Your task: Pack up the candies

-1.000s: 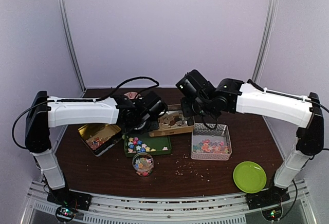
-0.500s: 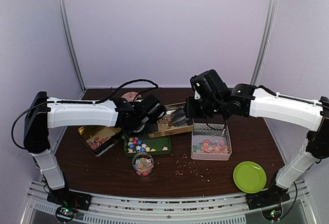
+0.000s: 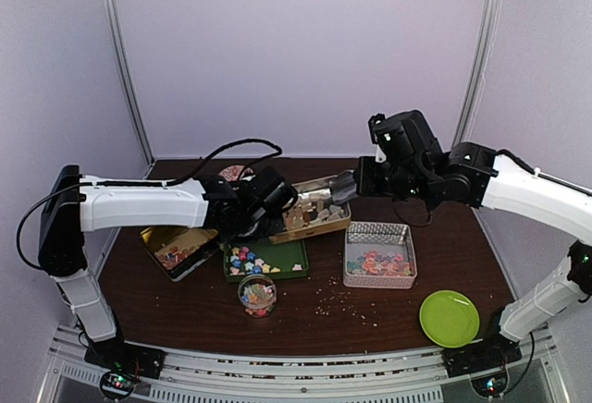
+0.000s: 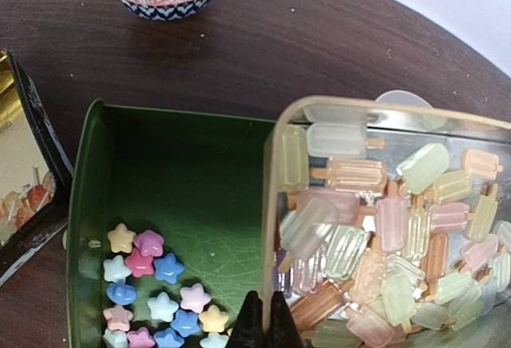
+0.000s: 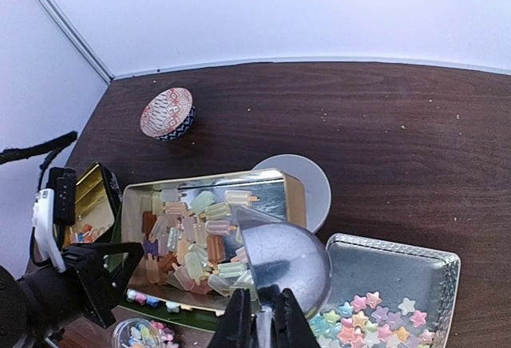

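Far left, a black-gold tin (image 3: 171, 241) lay open and out of play. The left gripper (image 4: 265, 321) had its jaws pinched tight on the left rim of the gold tin (image 4: 270, 228), apparently steadying it. That tin overlapped the far-right part of the green tin (image 4: 184, 180), where star candies (image 4: 156, 284) clustered in the near-left corner. Popsicle candies (image 4: 375, 228) were heaped inside the gold tin. The right gripper (image 5: 259, 316) had narrow jaws clamped on the handle of a scoop (image 5: 283, 259). The scoop's bowl hung over the tin's right end; I could not tell if it was loaded. A silver tray (image 5: 399, 272) just right of the tin held more stars.

Judged step: scooping from the gold tin, mid-task. The next move probably calls for dipping into the heap, then lifting clear of the raised rim. The destination was unclear.

Left fingertips and scoop were at opposite ends of the tin, apart. The jar (image 3: 257, 295) and crumbs (image 3: 340, 299) crowded the front. The green plate (image 3: 449, 318) sat well apart, with bare table around it.
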Tool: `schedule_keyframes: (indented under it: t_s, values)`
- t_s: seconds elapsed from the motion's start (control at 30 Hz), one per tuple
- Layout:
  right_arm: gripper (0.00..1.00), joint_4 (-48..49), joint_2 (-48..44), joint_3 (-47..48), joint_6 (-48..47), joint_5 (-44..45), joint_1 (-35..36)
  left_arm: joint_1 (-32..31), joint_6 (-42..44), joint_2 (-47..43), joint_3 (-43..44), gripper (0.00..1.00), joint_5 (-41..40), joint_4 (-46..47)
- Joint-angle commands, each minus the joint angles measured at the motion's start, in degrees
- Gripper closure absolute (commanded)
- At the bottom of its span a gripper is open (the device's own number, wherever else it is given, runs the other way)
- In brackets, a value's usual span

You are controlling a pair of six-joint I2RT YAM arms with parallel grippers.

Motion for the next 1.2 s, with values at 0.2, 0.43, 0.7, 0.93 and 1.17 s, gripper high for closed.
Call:
schedule_keyframes:
  t_s: [0.2,0.43,0.7,0.93,1.17]
  values:
    - [1.0,-1.08,5.35,-1.24,0.31,3.99,0.05,-0.68,-0.64,-2.01,0.51,1.0,-2.98,3.66]
    - [1.0,1.61,7.28,-4.24,4.76,-3.38,-1.53,-1.02,2.25,-3.71,0.49,1.0,-4.35,3.93]
    - [1.0,7.83,7.27,-11.3,10.34,-17.8,-4.71,-0.94,5.04,-6.2,-1.38,1.0,-3.05,6.68]
    - [1.0,12.41,7.44,-16.5,15.63,-27.27,-7.26,-0.8,5.74,-8.25,-3.13,1.0,-2.29,9.28]
    - [1.0,21.98,7.93,-22.41,23.05,-33.54,-8.22,-0.49,5.83,-6.73,-3.04,1.0,-0.1,10.5]
